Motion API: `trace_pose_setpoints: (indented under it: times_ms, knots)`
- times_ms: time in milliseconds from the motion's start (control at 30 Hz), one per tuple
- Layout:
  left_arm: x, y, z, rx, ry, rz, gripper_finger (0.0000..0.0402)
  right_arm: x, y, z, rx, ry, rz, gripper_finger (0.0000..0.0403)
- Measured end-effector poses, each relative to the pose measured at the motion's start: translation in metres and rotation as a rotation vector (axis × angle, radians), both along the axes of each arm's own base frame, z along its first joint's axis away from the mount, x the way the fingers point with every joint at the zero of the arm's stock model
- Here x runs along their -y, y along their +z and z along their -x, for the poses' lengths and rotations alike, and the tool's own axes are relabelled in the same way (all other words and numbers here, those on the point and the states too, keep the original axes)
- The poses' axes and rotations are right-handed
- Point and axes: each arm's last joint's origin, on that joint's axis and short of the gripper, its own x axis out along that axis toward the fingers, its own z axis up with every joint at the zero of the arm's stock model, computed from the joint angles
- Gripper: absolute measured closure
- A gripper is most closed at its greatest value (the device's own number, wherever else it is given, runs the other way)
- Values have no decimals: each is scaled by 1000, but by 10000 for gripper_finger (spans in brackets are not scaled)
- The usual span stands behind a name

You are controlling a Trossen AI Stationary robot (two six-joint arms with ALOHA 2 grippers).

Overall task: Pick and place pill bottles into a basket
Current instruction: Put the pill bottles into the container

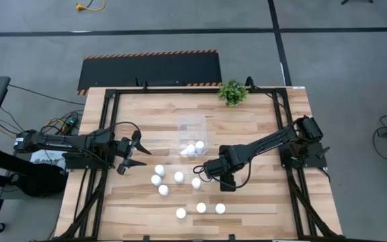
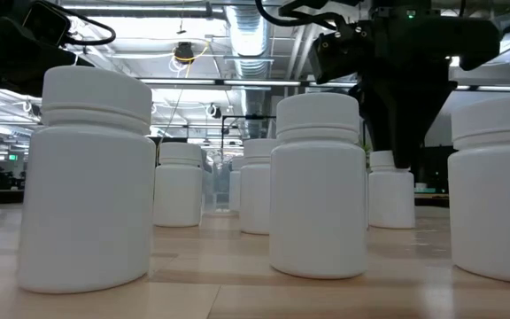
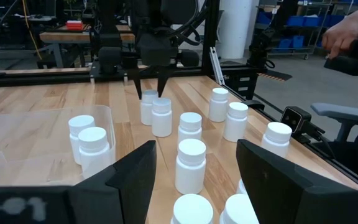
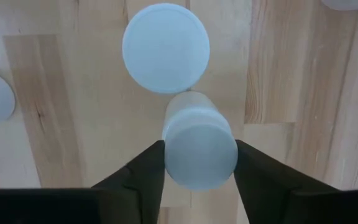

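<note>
Several white pill bottles (image 1: 179, 177) stand upright on the wooden table, and two more (image 1: 195, 148) stand in the clear basket (image 1: 193, 126). My right gripper (image 4: 199, 146) is open and points down over one standing bottle (image 4: 199, 155), one finger at each side of its cap. The gripper hides this bottle in the high view. The left wrist view shows the same gripper (image 3: 148, 93) over that bottle (image 3: 146, 109). My left gripper (image 1: 137, 152) is open and empty, left of the bottles, beside the basket (image 3: 42, 124). My right gripper comes at the bottle from above, pointing down, with its fingers (image 4: 154, 168) right beside the two sides of the cap (image 4: 173, 158). I cannot tell whether they touch it. The bottle stands upright on the table.
A small green potted plant (image 1: 232, 92) stands at the table's far edge. Another bottle (image 4: 165, 46) stands close to the one under my right gripper. Black frame rails (image 1: 113, 134) run along the table's sides. A person's hand (image 3: 347, 31) shows in the room beyond the table.
</note>
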Motion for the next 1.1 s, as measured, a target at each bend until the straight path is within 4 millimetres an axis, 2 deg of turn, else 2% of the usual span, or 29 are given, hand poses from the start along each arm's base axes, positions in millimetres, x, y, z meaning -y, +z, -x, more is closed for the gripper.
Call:
trace_pose_setpoints:
  times_ms: [133,367,533,667,867,1100]
  knots:
    - [0,0,0,0,0,0,191,0,0,0,-4,0,1,246]
    - [0,0,0,0,0,0,191,3,0,2,-28,0,8,225]
    - [0,0,0,0,0,0,191,11,2,2,-56,6,15,245]
    - [0,0,0,-1,0,0,191,17,13,-5,-33,21,11,249]
    - [0,0,0,-2,0,-1,191,29,35,-12,-28,32,18,226]
    - [0,-1,0,-8,0,-1,191,51,63,-18,-30,30,22,252]
